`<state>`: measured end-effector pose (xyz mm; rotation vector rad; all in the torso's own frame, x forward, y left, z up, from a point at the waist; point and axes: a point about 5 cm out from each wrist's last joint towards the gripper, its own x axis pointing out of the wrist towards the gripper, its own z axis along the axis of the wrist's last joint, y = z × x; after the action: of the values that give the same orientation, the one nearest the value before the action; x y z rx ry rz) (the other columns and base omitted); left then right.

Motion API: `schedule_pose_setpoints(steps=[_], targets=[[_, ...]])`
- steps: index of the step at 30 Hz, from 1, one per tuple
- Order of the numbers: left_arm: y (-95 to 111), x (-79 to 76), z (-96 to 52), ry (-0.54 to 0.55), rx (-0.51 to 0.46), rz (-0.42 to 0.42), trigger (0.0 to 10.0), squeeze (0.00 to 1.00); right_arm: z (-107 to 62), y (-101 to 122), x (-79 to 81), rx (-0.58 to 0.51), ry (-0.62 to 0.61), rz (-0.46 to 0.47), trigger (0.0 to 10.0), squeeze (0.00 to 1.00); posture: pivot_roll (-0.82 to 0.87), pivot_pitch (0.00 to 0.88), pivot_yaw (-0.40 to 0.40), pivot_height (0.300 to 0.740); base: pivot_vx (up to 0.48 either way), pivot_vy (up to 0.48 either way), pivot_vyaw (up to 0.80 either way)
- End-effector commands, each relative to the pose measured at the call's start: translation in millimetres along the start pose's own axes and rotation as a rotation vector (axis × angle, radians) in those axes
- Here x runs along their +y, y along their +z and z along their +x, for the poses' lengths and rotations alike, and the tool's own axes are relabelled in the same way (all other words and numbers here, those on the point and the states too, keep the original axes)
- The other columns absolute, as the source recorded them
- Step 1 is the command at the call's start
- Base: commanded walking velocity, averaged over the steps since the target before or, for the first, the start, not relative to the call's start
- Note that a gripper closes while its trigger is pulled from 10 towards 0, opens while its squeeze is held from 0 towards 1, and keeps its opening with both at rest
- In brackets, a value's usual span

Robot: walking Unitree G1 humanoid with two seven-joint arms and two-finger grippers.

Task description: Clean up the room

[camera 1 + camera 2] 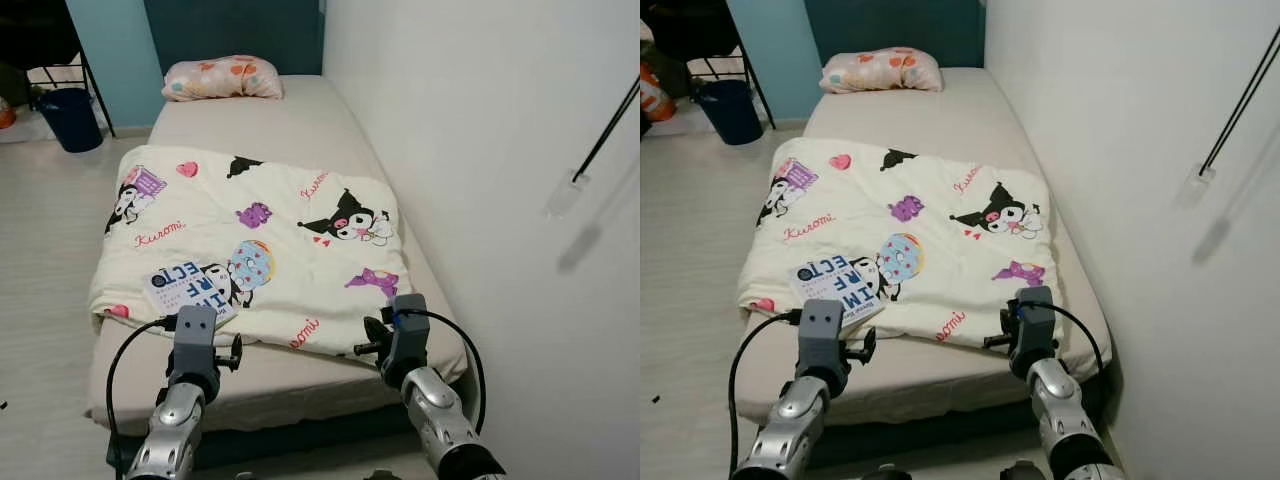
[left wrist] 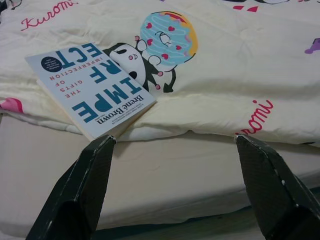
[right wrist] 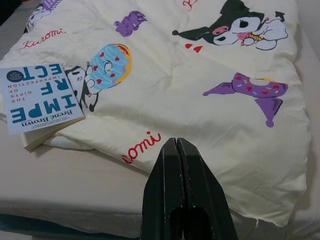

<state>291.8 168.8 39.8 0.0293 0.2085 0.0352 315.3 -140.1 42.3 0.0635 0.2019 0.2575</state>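
Your left gripper [image 2: 172,145], jaws apart, faces the book [image 2: 90,85] on the quilt's [image 1: 270,230] near-left corner; right gripper [image 3: 176,142] closed, empty. Tidying seems barely started.

One bed [image 1: 300,120], one pillow [image 1: 222,78], one blanket [image 1: 270,235], one book [image 1: 187,288], one bin [image 1: 70,118].

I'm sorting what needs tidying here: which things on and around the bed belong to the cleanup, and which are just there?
Part of the job:
- white paperback book with blue lettering, lying on the quilt's near edge
- cream cartoon-print quilt, folded on the bed
- left gripper, open, before the book
- right gripper, shut

Just there:
- pink patterned pillow
- dark blue bin on the floor
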Motion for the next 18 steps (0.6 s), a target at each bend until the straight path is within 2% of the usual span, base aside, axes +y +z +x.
schedule_pose_setpoints(steps=[1,18], targets=[[-3.0,5.3,-0.9,0.013,0.009,0.013,10.0,0.00,0.7,-1.6,1.0,0.017,0.006,-0.005,10.0,0.00,-0.05,0.126,0.008,0.671,0.000,0.000,0.00],[-3.0,4.2,-0.4,0.011,0.010,0.017,10.0,0.00,0.4,-3.3,1.4,0.026,0.013,-0.001,10.0,0.00,-0.05,0.126,0.010,0.735,0.000,0.000,0.00]])
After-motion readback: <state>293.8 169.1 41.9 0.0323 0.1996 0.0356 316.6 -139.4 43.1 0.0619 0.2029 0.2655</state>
